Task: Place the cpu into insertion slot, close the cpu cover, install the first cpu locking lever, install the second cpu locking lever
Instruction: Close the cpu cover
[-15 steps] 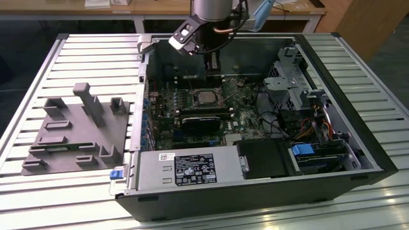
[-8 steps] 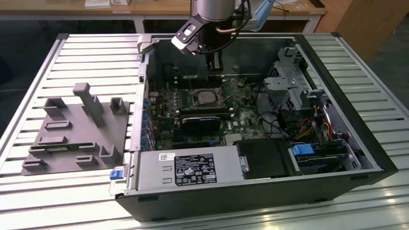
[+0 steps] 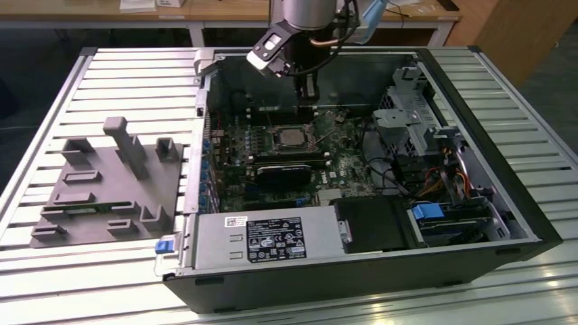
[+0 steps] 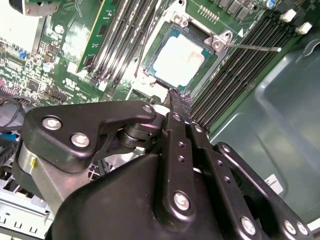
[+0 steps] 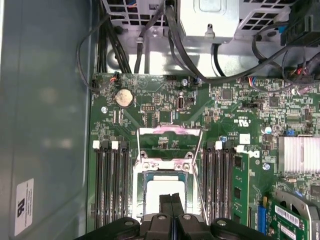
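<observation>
The worktop point(image 3: 118, 74) is made of long silver slats, and light shines bright on the ones at the near edge. Behind it stands a wooden table point(image 3: 226, 10) with white legs. A brown wooden panel point(image 3: 528, 30) stands on the exterior view's right. The floor point(image 3: 560, 95) is dark.

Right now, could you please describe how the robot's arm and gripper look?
The arm is a silver-grey tube with a white box at the wrist. The gripper is glossy black: jointed links studded with silver screws, tapering to two narrow fingers.
</observation>
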Controlling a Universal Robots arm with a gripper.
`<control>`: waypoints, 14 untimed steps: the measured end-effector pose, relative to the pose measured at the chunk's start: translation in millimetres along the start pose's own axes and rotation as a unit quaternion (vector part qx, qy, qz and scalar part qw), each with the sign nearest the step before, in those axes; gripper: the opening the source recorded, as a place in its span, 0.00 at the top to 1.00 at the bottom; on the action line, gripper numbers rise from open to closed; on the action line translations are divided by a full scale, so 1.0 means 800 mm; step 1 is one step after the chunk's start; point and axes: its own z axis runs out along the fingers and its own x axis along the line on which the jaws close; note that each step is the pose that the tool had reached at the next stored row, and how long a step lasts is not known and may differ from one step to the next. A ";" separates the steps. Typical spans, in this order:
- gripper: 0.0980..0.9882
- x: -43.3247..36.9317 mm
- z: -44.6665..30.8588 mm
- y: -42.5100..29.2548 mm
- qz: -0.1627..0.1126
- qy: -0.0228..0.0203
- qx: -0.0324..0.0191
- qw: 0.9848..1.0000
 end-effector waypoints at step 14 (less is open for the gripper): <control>1.00 0.002 0.0010 0.0249 0.000 0.000 0.000 1.000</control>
